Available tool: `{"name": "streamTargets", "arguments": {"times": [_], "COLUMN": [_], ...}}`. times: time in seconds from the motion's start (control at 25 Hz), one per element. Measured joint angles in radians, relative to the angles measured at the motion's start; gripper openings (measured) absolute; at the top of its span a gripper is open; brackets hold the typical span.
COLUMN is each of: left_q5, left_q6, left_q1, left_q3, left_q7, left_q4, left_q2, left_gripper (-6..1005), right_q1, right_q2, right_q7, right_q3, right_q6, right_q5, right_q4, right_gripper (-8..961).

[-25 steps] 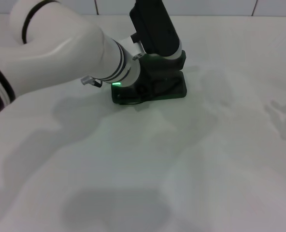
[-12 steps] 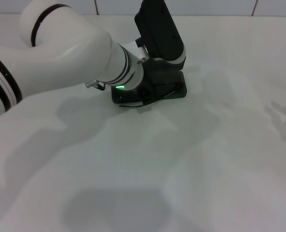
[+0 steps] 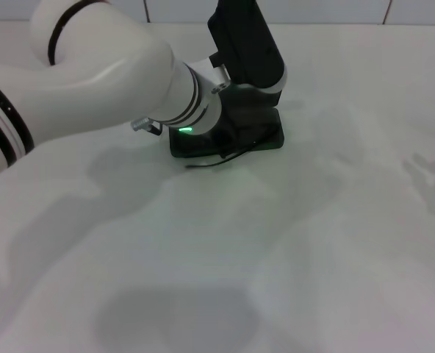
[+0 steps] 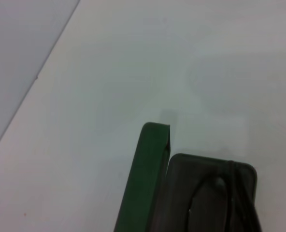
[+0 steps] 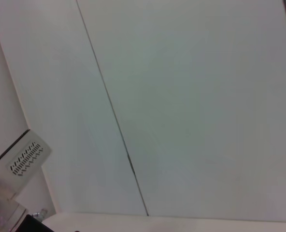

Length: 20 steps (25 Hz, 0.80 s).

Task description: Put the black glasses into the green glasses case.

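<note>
No lettering is readable anywhere you look. Your left gripper point(image 3: 239, 125) hangs over the open green glasses case point(image 3: 272, 140) on the white table point(image 3: 313, 257); I cannot tell how its fingers stand. The black glasses point(image 3: 228, 154) lie partly inside, one temple now sticking farther out over the front edge than a second ago.

A plain white bench point(image 3: 298, 250) is seen filling the head view. Directly on it, toward 12 o'clock from the centre, the green glasses case point(image 3: 270, 141) is set flat with its dark interior exposed. The black glasses point(image 3: 225, 156) are laid in the case, with one thin temple arm left sticking out over the rim at 7 o'clock, above the bench surface. In the left wrist view, the case's green edge point(image 4: 144, 183) is shown resting on the bench point(image 4: 133, 63).
</note>
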Motion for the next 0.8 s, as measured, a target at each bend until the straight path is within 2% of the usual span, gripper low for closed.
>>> {"name": "streamTargets", "arguments": {"times": [0.2,0.52,0.8], "left_q5": [0.002,0.054,0.109], "left_q6": [0.023,0.086,0.032], "left_q1": [0.0,0.022,0.04], "left_q3": [0.0,0.012,0.071], "left_q7": [-0.005,-0.025,-0.037], "left_q4": [0.028,0.138,0.164], "left_q2": [0.002,0.002,0.005], "left_gripper": [112,95,94], "right_q1": [0.0,-0.003,-0.006], "right_q2": [0.0,0.0,0.0], "right_q7": [-0.001,-0.001,-0.002], "right_q3": [0.0,0.011,0.014], "right_q6": [-0.002,-0.007,-0.01], "right_q5": [0.004,0.004,0.006], "right_q4": [0.0,0.0,0.001], "right_gripper": [188,189,189]}}
